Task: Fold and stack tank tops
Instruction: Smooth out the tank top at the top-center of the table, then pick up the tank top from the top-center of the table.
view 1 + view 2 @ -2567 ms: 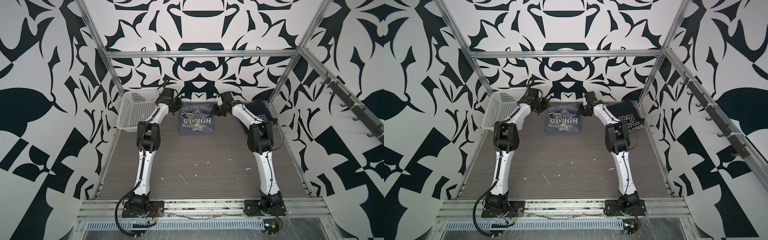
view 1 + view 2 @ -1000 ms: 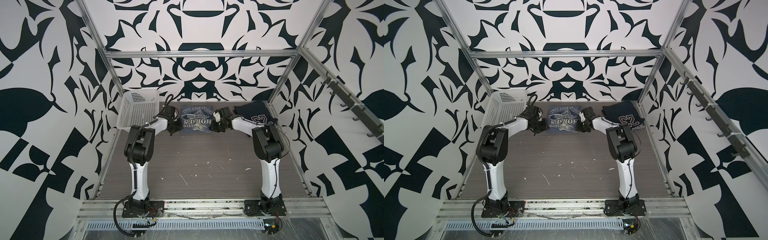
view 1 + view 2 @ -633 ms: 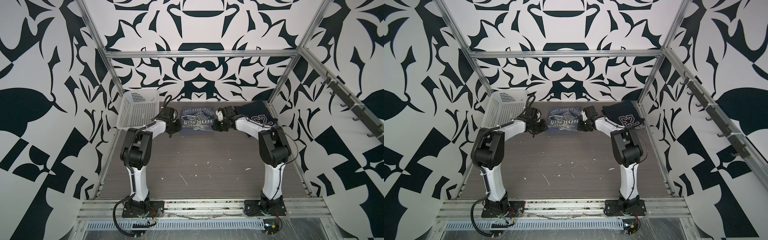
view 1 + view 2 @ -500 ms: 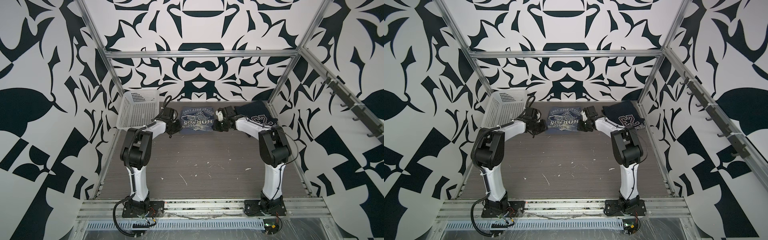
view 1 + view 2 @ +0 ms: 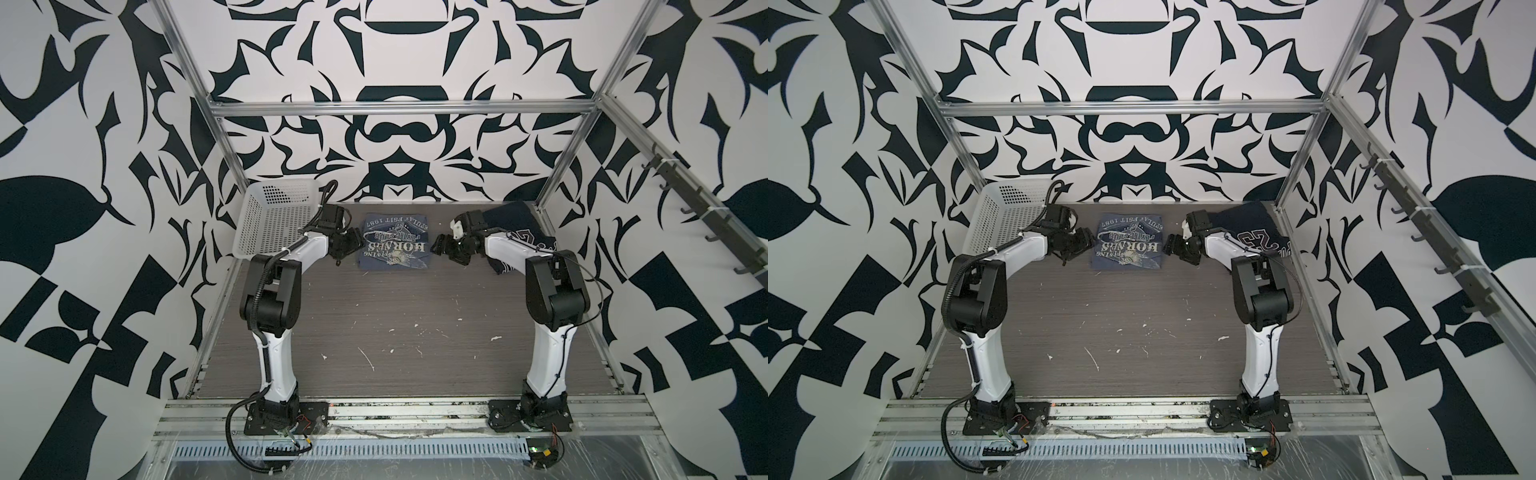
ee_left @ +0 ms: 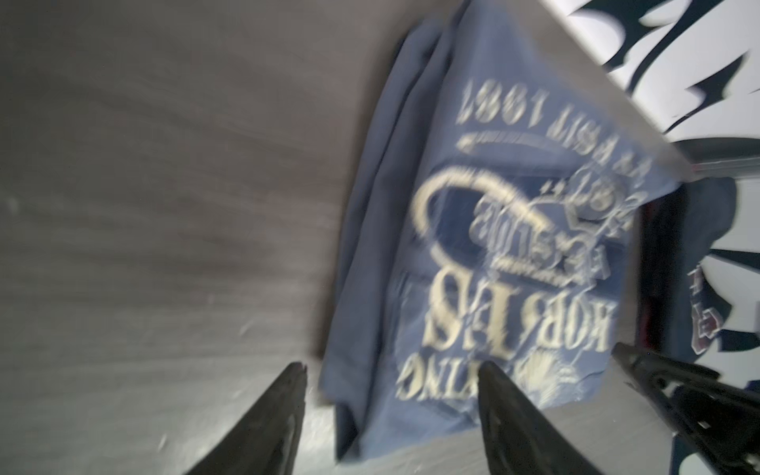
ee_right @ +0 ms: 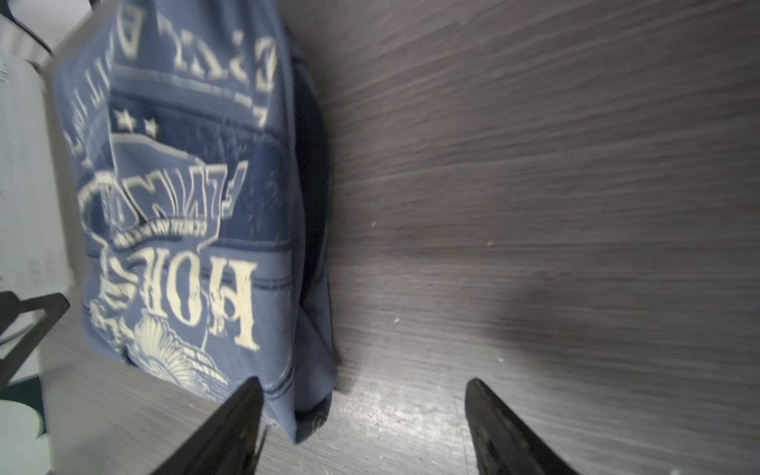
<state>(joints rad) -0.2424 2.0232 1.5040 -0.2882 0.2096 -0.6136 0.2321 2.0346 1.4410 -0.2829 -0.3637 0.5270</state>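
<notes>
The slate grey-blue tank top [image 5: 392,245] [image 5: 1128,247] lies folded into a rectangle at the back middle of the table, white print up. The navy tank top [image 5: 515,224] [image 5: 1254,230] with "23" lies spread at the back right, partly under the right arm. My left gripper [image 5: 351,245] [image 6: 392,370] is open beside the folded top's left edge, and one corner of the cloth lies loose between its fingers. My right gripper [image 5: 442,245] [image 7: 364,384] is open at the right edge, with the cloth's corner beside one finger [image 7: 242,407]. Neither holds anything.
A white perforated basket [image 5: 274,220] [image 5: 1009,216] stands tilted at the back left corner, just behind the left arm. Metal frame posts and patterned walls close in the back and both sides. White flecks dot the grey table [image 5: 395,332] in front.
Both grippers drew the grey-blue top slightly forward while shut on it. Both have now opened and let the cloth go, and it lies folded between them.
</notes>
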